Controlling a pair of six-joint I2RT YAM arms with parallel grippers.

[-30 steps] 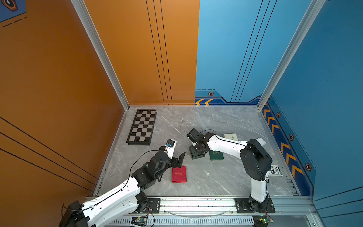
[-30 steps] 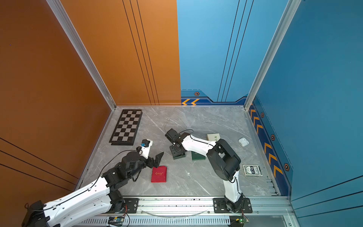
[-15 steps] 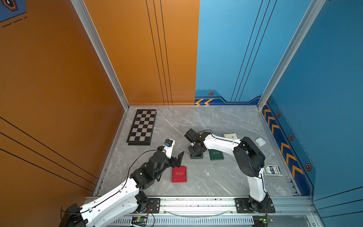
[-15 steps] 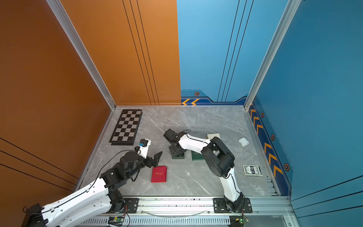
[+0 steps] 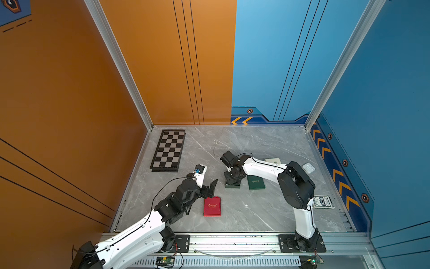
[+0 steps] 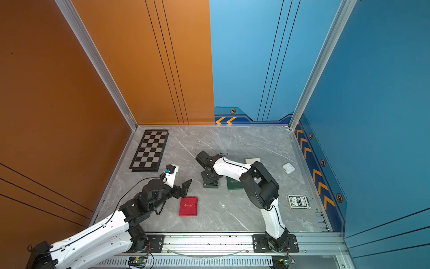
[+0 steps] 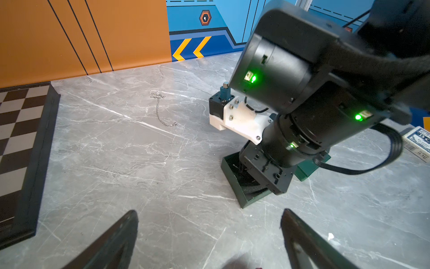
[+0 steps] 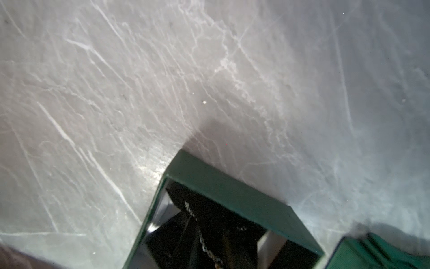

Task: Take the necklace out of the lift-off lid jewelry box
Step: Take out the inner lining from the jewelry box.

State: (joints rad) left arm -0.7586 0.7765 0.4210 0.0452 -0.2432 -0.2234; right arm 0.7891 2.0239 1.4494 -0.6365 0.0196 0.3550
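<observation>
The open green jewelry box (image 5: 232,185) stands mid-table, with its black lining showing in the right wrist view (image 8: 232,186). Its green lid (image 5: 255,182) lies flat just to the right. My right gripper (image 5: 232,180) points straight down into the box. A thin silver necklace (image 8: 202,241) runs between its dark fingertips (image 8: 204,229), which stand close on either side of the chain. Dark on dark, whether they pinch it does not show. My left gripper (image 5: 209,187) hovers open and empty left of the box, its two fingers (image 7: 125,228) wide apart.
A red box (image 5: 212,206) lies shut below the left gripper. A loose silver chain (image 5: 215,145) lies on the marble behind the box. A chessboard (image 5: 168,150) sits at the back left. A white box (image 5: 272,160), an earbud case (image 5: 308,167) and a card pack (image 5: 322,202) lie at the right.
The right gripper's fingers have drawn closer together inside the green box, and that arm's elbow has shifted slightly left. The left arm has hardly moved.
</observation>
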